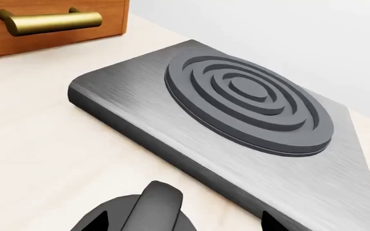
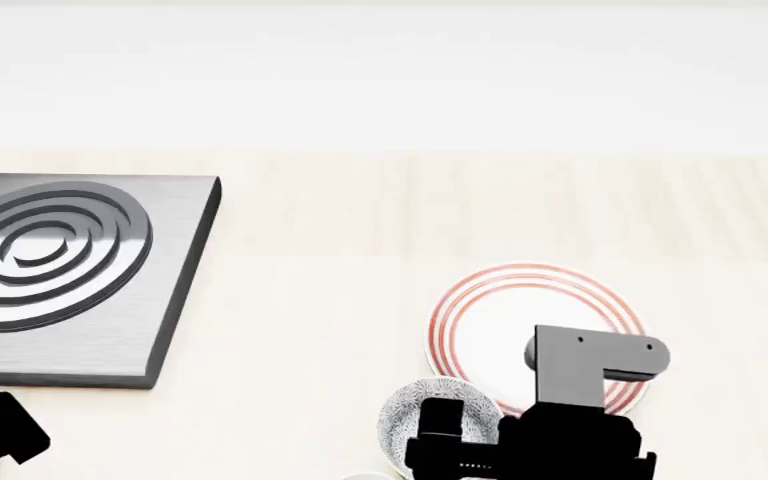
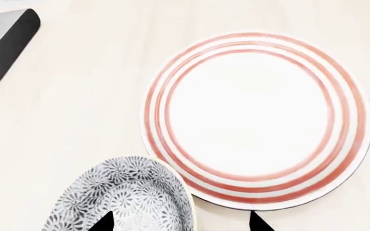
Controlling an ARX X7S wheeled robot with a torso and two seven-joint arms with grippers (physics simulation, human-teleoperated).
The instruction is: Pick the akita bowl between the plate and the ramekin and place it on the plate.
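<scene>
So I'm looking down at a pale wood-grain countertop (image 2: pixel 357 230) that fills about the lower two thirds of my head view. Biggest thing on it is a brushed dark-grey metal slab with a raised ringed burner disc (image 2: pixel 71 275), sitting over on the far left. My left wrist cam sees that same slab close up, plus a brown wooden drawer front with a brass bar handle (image 1: pixel 50 21) beyond its corner.

Next down in size: the flat white plate with thin red rings around its rim (image 3: pixel 257 120), right of centre and close to me. Nothing is on it as far as I can see, though my right arm covers its near edge from the head cam.

Then the small round bowl with the fine grey-and-white speckled pattern (image 3: pixel 124 197), sitting on the counter just beside the plate's near-left edge. Touching it or not, I can't tell. So it's off the plate.

Right gripper (image 3: pixel 178 221) hovers over the spot where bowl and plate meet; only two dark fingertips peek in, spread apart, one over the bowl and one at the plate's rim, gripping nothing.

Left gripper (image 1: pixel 185 219) is low at the near left by the slab. Honestly can't tell how wide it's open; I see nothing in it.
</scene>
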